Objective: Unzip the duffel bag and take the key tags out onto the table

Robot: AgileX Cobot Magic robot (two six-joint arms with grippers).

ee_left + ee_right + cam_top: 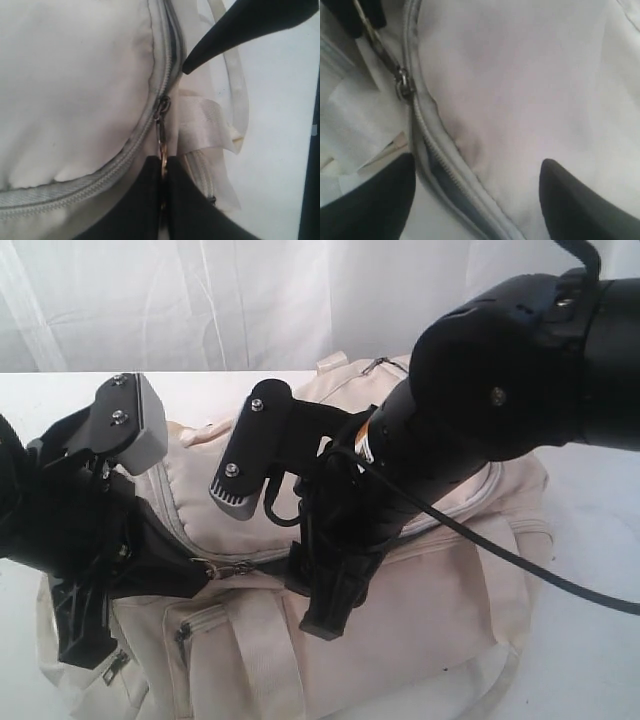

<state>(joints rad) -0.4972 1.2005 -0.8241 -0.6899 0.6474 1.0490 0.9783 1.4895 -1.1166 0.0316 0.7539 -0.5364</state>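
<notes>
The duffel bag [440,580] is showing cream-white fabric all over, its zip tape [100,185] is running pale grey, and the zip pull [161,107] is glinting dark metal. The webbing handle [200,120] is looking pale ivory with a fine ribbed weave. The left hand [162,167] and right hand [475,165] are showing plain black, and the worktop [590,670] is lying plain white

From here the two black arms [400,470] cover much of the duffel bag [450,590], hiding most of its top zip [480,495], and its near side runs off the lower edge. Up close, the zipper pull [161,125] vanishes at its end between the pressed-together fingers of the left claw [163,161]. The right claw [477,167] shows only two blurred, cut-off fingertips, and the zip beside them is too soft to tell whether it gapes.
</notes>
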